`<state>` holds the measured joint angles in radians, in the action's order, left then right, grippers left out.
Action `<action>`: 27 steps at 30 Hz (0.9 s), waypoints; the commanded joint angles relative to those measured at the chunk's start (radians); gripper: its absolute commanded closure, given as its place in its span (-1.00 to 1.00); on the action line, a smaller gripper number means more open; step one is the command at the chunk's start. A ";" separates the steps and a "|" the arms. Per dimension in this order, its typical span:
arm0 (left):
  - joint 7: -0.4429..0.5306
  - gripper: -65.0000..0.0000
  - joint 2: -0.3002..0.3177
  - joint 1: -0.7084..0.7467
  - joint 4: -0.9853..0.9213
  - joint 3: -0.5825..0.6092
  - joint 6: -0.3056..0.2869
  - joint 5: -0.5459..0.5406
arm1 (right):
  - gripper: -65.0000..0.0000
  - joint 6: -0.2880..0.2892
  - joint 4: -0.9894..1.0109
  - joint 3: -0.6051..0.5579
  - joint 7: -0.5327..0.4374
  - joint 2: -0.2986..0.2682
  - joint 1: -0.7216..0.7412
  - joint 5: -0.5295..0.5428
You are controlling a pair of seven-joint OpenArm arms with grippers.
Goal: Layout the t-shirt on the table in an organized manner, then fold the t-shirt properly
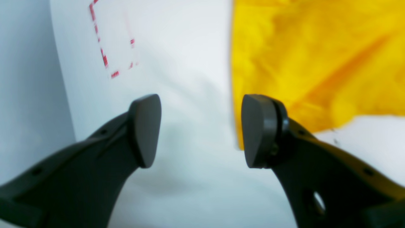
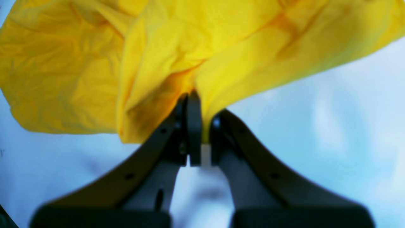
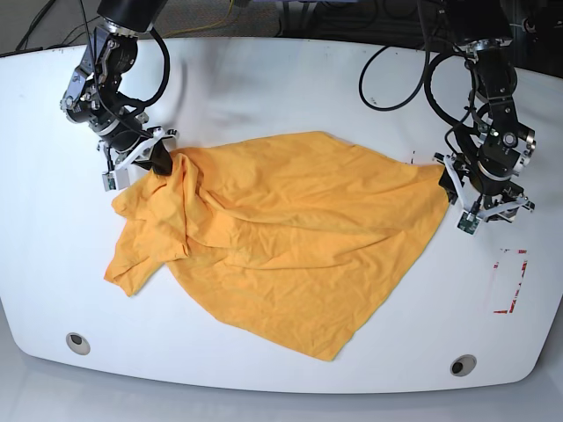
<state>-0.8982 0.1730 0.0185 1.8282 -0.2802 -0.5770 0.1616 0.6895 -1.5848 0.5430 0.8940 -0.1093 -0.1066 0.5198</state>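
White and glossy, the one table (image 3: 281, 66) carries two grey grommets (image 3: 76, 342) near its front edge and one red tape outline (image 3: 508, 281). One orange-yellow t-shirt (image 3: 290, 237) lies spread and wrinkled across the middle. Of two grippers, the right gripper (image 2: 197, 126) pinches a bunched fold of the t-shirt; the left gripper (image 1: 201, 129) stands parted and empty just beside the shirt's edge.

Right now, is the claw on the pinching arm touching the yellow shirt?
Touching. The right wrist view shows the right gripper shut on a bunched fold of the t-shirt, the fabric squeezed between its closed fingers.
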 commanded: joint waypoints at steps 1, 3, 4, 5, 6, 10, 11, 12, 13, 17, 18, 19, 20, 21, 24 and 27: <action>0.007 -0.16 -0.003 -0.033 -0.048 -0.031 0.002 0.000 | 0.91 0.009 -0.016 0.001 -0.023 -0.013 0.009 0.015; 0.006 -0.17 -0.003 -0.044 -0.084 -0.040 0.001 -0.001 | 0.91 0.009 -0.016 0.001 -0.023 -0.013 0.009 0.015; 0.006 -0.17 -0.003 -0.047 -0.104 -0.038 0.001 -0.006 | 0.91 0.009 -0.016 0.001 -0.023 -0.013 0.009 0.015; 0.006 -0.17 -0.003 -0.048 -0.117 -0.038 0.001 -0.013 | 0.91 0.009 -0.016 0.001 -0.023 -0.013 0.009 0.015; 0.006 -0.17 -0.003 -0.048 -0.126 -0.038 0.001 -0.027 | 0.91 0.009 -0.016 0.001 -0.023 -0.013 0.008 0.015; -0.012 -0.27 -0.003 -0.048 -0.153 -0.041 0.001 -0.099 | 0.91 0.009 -0.016 0.001 -0.023 -0.013 0.008 0.015; -0.025 -0.31 -0.003 -0.048 -0.157 -0.043 0.001 -0.110 | 0.91 0.009 -0.016 0.001 -0.023 -0.013 0.008 0.015; -0.046 -0.41 -0.003 -0.050 -0.160 -0.043 0.001 -0.124 | 0.91 0.009 -0.016 0.001 -0.023 -0.013 0.006 0.015; -0.055 -0.47 -0.003 -0.051 -0.161 -0.043 0.001 -0.132 | 0.91 0.009 -0.016 0.001 -0.023 -0.013 0.006 0.015; -0.098 -0.92 -0.003 -0.051 -0.158 -0.057 0.001 -0.187 | 0.91 0.009 -0.016 0.001 -0.023 -0.013 0.006 0.015; -0.101 -0.99 -0.003 -0.051 -0.158 -0.060 0.001 -0.195 | 0.91 0.009 -0.016 0.001 -0.023 -0.013 0.006 0.015; -0.103 -1.00 -0.003 -0.051 -0.160 -0.061 0.002 -0.205 | 0.91 0.009 -0.016 0.001 -0.023 -0.013 0.006 0.015; -0.103 -1.00 -0.003 -0.051 -0.160 -0.063 0.002 -0.213 | 0.91 0.009 -0.016 0.001 -0.023 -0.013 0.006 0.015; -0.101 -1.00 -0.003 -0.051 -0.161 -0.063 0.004 -0.216 | 0.91 0.009 -0.016 0.001 -0.023 -0.013 0.006 0.015; -0.098 -1.00 -0.003 -0.053 -0.166 -0.063 0.005 -0.214 | 0.91 0.009 -0.016 0.001 -0.023 -0.013 0.006 0.015; -0.098 -1.00 -0.003 -0.053 -0.169 -0.063 0.005 -0.216 | 0.91 0.009 -0.016 0.001 -0.023 -0.013 0.006 0.015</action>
<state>-1.0061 0.1585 -0.0174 1.6485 -0.3397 -0.5766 -0.0471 0.6891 -1.5829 0.5419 0.8940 -0.1104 -0.1101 0.5198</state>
